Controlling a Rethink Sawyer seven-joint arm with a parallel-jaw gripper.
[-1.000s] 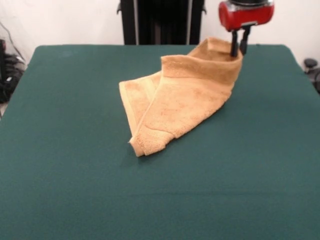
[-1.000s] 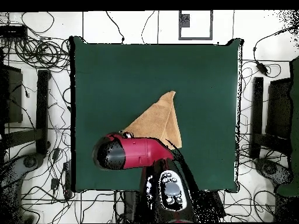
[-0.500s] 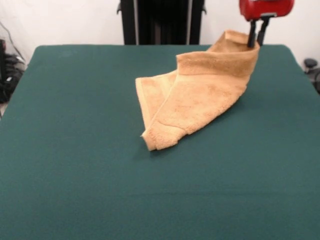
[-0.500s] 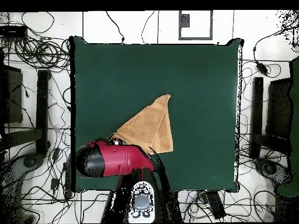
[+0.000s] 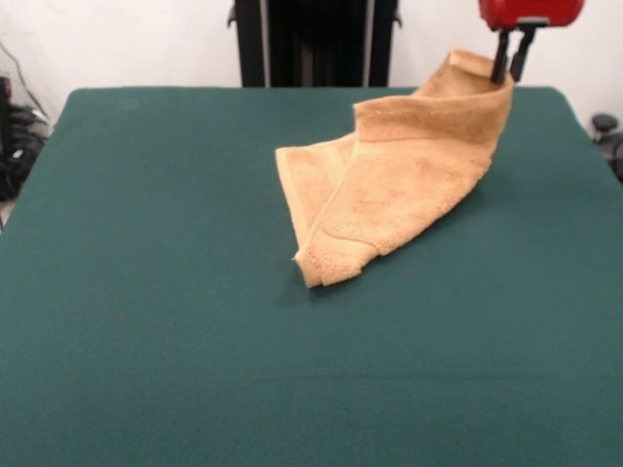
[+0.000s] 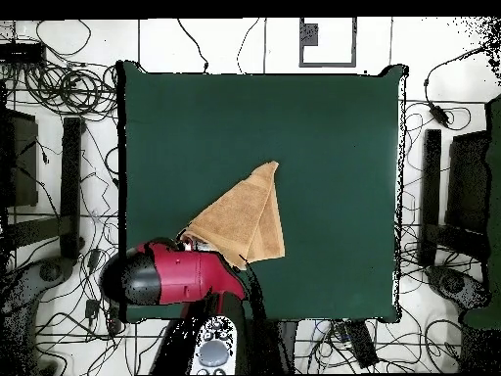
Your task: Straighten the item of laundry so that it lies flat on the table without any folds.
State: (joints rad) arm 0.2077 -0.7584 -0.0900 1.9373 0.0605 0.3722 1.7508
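The item of laundry [image 5: 389, 195], a tan-orange terry towel, lies folded over itself on the green table [image 5: 146, 292]. One corner is lifted at the far right, and the towel slopes down from there to a folded tip near the table's middle. My gripper [image 5: 512, 60] is shut on that raised corner, its two dark fingers pinching the towel's edge under the red head. From above, the towel [image 6: 245, 211] shows as a triangle, and the red arm covers the gripper and the held corner.
The table's edge [image 6: 122, 196] lies close to the arm's head in the overhead view. Cables and stands [image 6: 49, 196] ring the table on the floor. A dark pedestal [image 5: 311, 39] stands behind the far edge.
The gripper has carried the held corner further right and slightly up in the front view. The towel has been dragged along the table after it, still folded.
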